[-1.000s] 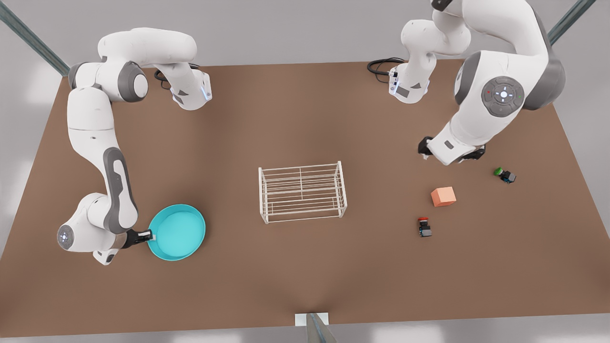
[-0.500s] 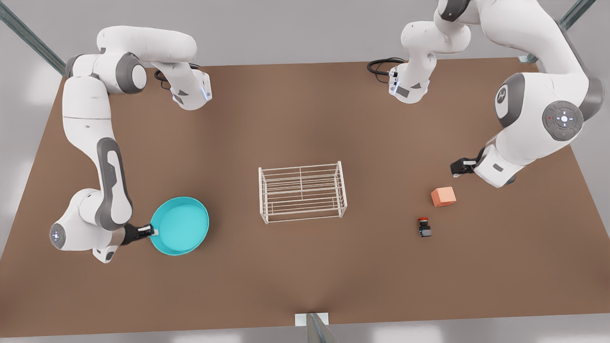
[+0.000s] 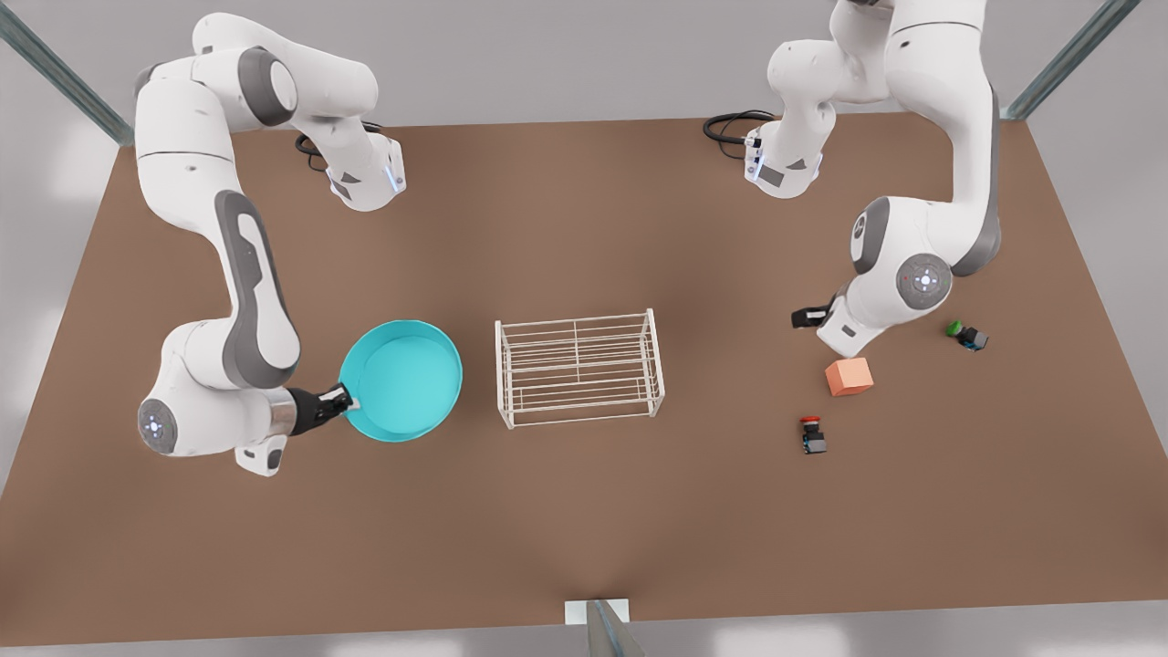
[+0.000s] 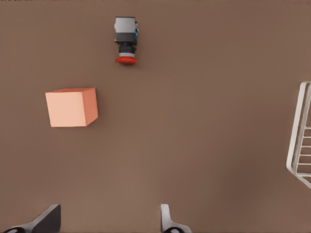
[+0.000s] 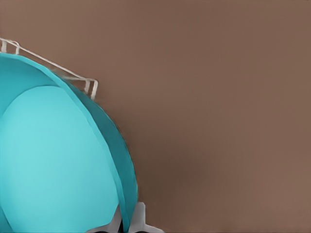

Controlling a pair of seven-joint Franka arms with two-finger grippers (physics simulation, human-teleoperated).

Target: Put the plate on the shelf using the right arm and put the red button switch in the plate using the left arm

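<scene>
Carried nearer the shelf (image 3: 578,368), your plate (image 3: 406,380) rides pinched at its rim in the right gripper (image 3: 347,401); left gripper (image 4: 108,219), fingers wide, nears the red switch (image 3: 811,435).

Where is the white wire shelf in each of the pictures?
Front view: the shelf stands mid-table, with the plate on the front view's left of it.
Left wrist view: one corner of the shelf shows at the picture's edge, across from the orange cube.
Right wrist view: its top rail peeks out behind the plate's rim.
Shared landmark: the brown table.
</scene>
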